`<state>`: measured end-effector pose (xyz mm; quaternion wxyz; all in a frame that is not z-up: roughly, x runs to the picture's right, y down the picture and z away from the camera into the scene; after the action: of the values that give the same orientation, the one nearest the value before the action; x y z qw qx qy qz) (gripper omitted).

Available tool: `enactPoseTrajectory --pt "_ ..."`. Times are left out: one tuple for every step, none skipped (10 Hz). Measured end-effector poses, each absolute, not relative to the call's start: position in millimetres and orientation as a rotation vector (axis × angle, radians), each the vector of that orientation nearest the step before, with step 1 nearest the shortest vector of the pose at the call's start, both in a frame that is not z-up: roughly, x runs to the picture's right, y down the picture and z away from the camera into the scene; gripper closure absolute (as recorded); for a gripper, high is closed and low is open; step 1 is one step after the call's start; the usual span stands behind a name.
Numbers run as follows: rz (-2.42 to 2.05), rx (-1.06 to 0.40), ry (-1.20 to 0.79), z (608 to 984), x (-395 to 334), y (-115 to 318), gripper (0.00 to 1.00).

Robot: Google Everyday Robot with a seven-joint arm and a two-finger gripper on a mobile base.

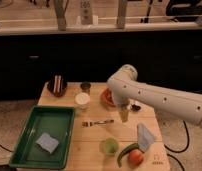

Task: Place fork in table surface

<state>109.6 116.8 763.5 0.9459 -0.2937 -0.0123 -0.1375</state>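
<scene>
Currently one fork (95, 123) is lying on the table surface (89, 139); one gripper (125, 117) is hovering just beside it, its opening impossible to tell

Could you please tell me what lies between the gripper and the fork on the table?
In the camera view, only a short strip of bare table surface shows between the gripper and the near end of the fork.
</scene>
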Motion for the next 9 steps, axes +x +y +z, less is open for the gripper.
enactPoseTrajectory --pt "-0.287 -0.602 -0.032 767 105 119 0.2" --pt "-0.29 -0.606 -0.038 770 101 121 0.2" --pt "-0.289 -0.608 -0.046 773 96 123 0.2" --pt "-0.283 -0.612 -0.056 777 92 126 0.2" --pt "-0.278 -0.615 -0.063 780 89 129 0.2" --pt "-0.274 -0.619 -0.072 783 85 132 0.2" --pt "-0.272 -0.621 -0.079 785 82 134 0.2" --pt "-0.272 -0.626 -0.093 788 74 138 0.2" --pt "-0.267 -0.63 -0.103 791 70 141 0.2"
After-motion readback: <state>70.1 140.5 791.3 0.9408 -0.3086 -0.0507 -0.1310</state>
